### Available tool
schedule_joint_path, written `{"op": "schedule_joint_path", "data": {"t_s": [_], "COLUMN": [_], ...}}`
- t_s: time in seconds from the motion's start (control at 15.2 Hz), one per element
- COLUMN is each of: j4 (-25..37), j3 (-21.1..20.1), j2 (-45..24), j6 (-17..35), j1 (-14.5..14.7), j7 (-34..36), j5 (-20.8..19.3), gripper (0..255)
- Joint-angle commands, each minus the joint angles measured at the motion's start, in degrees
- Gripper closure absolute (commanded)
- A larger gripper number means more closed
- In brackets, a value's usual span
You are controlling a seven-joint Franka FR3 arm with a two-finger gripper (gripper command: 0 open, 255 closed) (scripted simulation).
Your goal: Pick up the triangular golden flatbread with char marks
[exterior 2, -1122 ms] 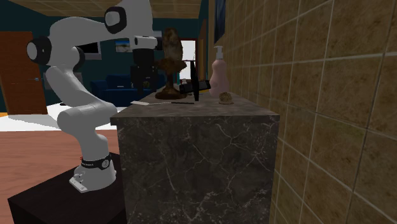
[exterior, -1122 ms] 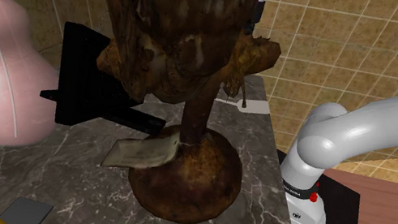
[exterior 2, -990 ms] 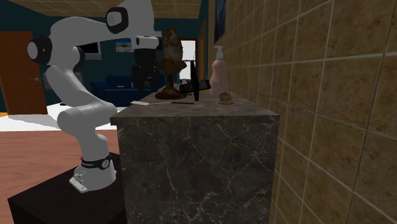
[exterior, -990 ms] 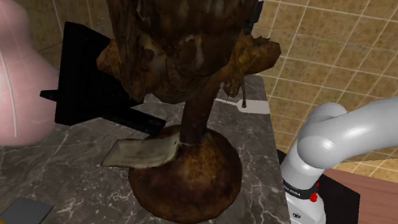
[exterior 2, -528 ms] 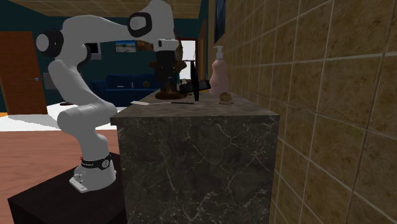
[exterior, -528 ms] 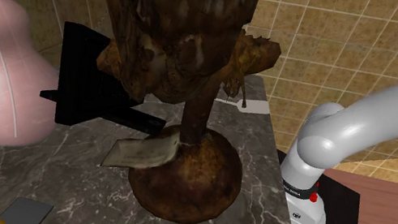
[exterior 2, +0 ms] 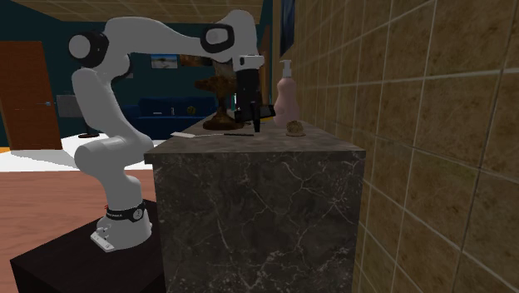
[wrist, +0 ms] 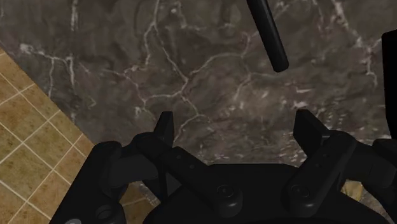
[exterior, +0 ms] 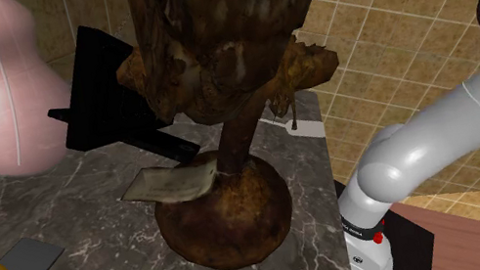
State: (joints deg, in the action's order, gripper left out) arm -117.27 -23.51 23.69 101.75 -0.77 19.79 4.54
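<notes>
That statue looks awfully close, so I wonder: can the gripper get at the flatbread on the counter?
Probably. The gripper is open above the marble counter, while the flatbread lies apart from the brown sculpture, beyond a black stand and near the tiled wall.

The shoulder view is taken from very near, looking down on a dark marble counter (exterior: pixel 92 212), with a brown statue (exterior: pixel 214 44) crowding the lens and the white arm (exterior: pixel 446 136) at lower right. The second exterior view is set low and farther off, facing the counter's end along a tiled wall (exterior 2: pixel 416 125). Statue, counter top and a pink bottle (exterior: pixel 0 98) are shared by both. The wrist view is aimed straight down past the gripper (wrist: pixel 235 121), with marble seen close between and beyond the jaws.
</notes>
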Motion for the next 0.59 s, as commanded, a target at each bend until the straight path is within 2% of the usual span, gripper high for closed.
{"op": "schedule_joint_path", "data": {"t_s": [0.0, 0.26, 0.53], "j4": [2.8, 10.9, 20.8], "j3": [-2.3, -7.4, -11.7], "j2": [-3.4, -12.3, -22.8], "j6": [1.1, 1.8, 0.6], "j1": [-0.5, -1.3, -0.5], "j7": [3.5, 11.5, 20.1], "j5": [-1.4, -6.4, -13.9], "gripper": [0, 0, 0]}}
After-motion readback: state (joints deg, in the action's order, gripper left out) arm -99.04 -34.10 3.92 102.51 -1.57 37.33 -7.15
